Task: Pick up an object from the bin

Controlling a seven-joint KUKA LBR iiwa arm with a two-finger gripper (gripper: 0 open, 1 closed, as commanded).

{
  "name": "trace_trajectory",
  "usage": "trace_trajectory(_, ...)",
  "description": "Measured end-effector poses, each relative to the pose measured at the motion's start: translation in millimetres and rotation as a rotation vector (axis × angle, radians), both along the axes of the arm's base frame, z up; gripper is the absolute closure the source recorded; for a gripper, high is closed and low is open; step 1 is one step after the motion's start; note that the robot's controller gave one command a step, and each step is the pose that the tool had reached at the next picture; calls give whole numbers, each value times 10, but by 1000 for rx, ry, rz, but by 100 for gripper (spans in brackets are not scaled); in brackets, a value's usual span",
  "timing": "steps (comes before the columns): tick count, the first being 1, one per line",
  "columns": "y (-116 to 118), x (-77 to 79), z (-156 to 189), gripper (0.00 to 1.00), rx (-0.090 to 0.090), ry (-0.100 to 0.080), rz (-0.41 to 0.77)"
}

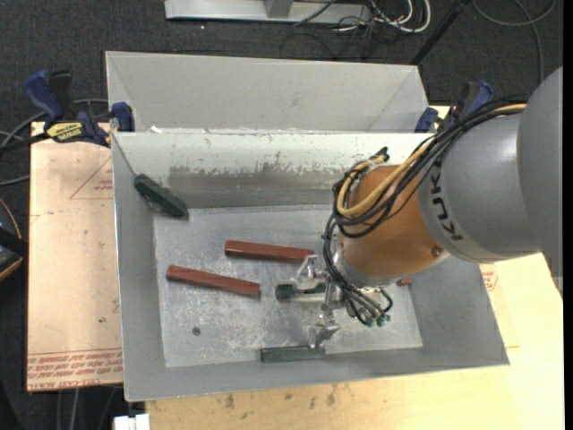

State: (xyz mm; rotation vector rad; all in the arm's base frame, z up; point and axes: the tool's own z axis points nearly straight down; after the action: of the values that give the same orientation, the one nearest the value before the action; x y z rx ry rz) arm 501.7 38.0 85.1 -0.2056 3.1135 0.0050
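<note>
Hanging low over the lower middle of the bin point(269, 173), the gripper point(319, 305) had its two fingers spread apart, nothing between them as far as I could see. A short dark green block point(287, 291) sat just left of the upper finger. A long dark green bar point(285, 355) lay right by the lower finger along the bottom wall. An upper reddish bar point(267, 252) and a lower reddish bar point(213, 280) lay further left.

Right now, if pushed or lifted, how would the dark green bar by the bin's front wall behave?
The dark green bar looks straight and flat-sided, so probably stiff and likelier to slide than roll. It lies along the bin's front wall, so a push may jam it there. Thin, so likely light.
</note>
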Motion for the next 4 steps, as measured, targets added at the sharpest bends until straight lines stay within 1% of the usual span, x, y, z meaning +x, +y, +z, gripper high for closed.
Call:
trace_trajectory(1, 0, 0, -2, 0, 0, 0, 0)
trace_trajectory(2, 272, 618, 47, 100, 1, -12, -27)
trace_trajectory(3, 269, 548, 10, 0, -2, 18, -25)
trace_trajectory(4, 270, 556, 11, 0, -1, 14, -26)
